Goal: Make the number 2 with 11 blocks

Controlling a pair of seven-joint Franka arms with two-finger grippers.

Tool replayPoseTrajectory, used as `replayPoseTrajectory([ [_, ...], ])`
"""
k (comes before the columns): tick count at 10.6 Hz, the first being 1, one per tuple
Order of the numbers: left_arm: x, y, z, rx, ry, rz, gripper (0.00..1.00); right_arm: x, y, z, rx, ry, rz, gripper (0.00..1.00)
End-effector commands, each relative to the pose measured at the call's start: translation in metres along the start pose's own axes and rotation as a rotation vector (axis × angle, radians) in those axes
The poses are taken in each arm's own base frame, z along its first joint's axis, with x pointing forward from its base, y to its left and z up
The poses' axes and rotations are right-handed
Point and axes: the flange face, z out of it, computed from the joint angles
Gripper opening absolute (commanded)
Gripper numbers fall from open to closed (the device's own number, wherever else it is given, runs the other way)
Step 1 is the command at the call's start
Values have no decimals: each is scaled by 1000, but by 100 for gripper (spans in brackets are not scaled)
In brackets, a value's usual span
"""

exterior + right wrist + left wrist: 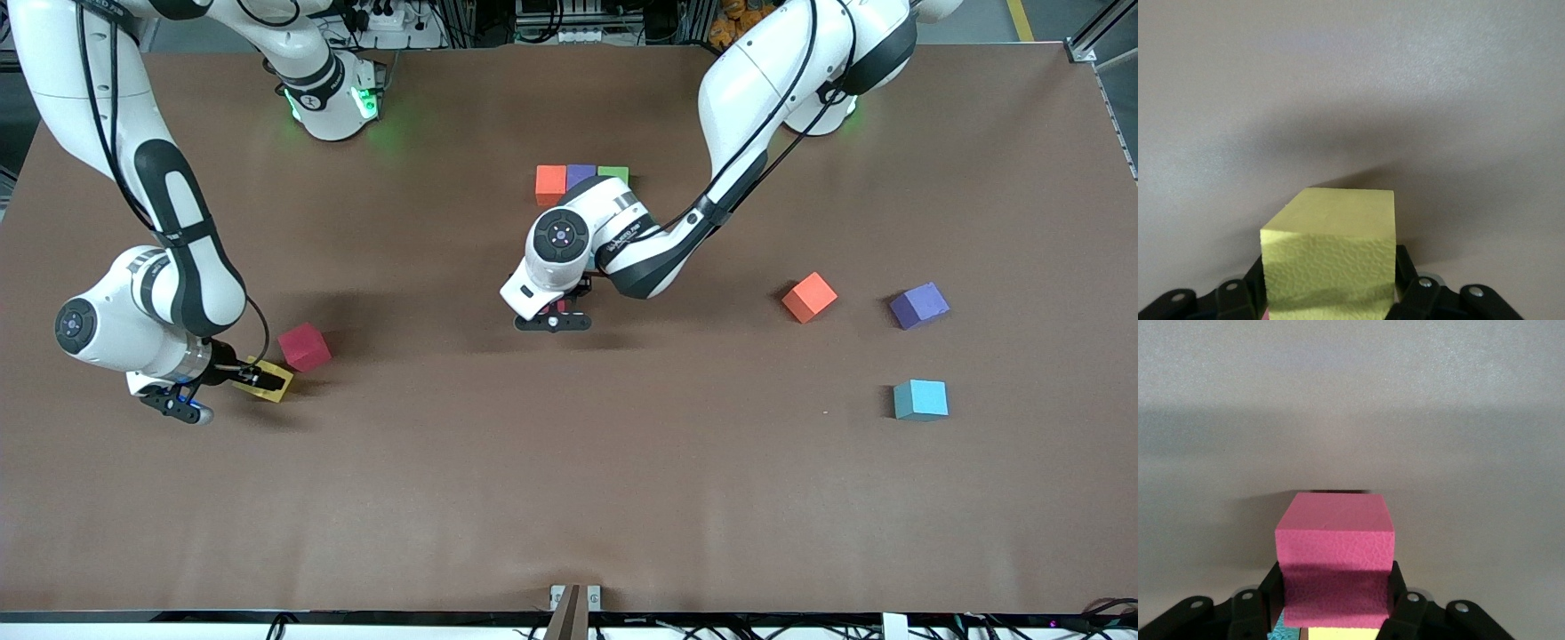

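A row of orange (550, 184), purple (581, 173) and green (613, 172) blocks lies mid-table. My left gripper (556, 313) hangs low just nearer the camera than that row, its arm hiding the blocks under it. In the left wrist view my left gripper (1336, 603) is shut on a pink block (1335, 520), with a yellow block (1341, 633) and a light blue one (1279, 628) under the jaws. Toward the right arm's end, my right gripper (252, 377) is closing on a yellow block (271, 383); the right wrist view shows its fingers (1405, 273) at both sides of that block (1331, 233).
A dark pink block (304, 347) sits touching the yellow one, slightly farther from the camera. Toward the left arm's end lie loose orange (809, 297), purple (919, 305) and light blue (920, 399) blocks. The brown table (569, 498) is bare nearer the camera.
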Motion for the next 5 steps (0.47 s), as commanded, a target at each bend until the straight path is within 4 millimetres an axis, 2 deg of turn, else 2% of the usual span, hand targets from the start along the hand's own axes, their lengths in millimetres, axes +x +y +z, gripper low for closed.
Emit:
replayPoseTrajectory([
  [1,1,2,0,10,19,22,66,-4,-9,2,7,-4,14,58],
  [3,1,2,1,14,22,26,70,-1,-14,-10,11,7,-12,48],
  [4,1,2,1,13,22,25,79,5,-20,-22,14,9,-31,48],
  [5,2,1,3,15,20,23,100,10,-28,-35,13,2,-66,48],
])
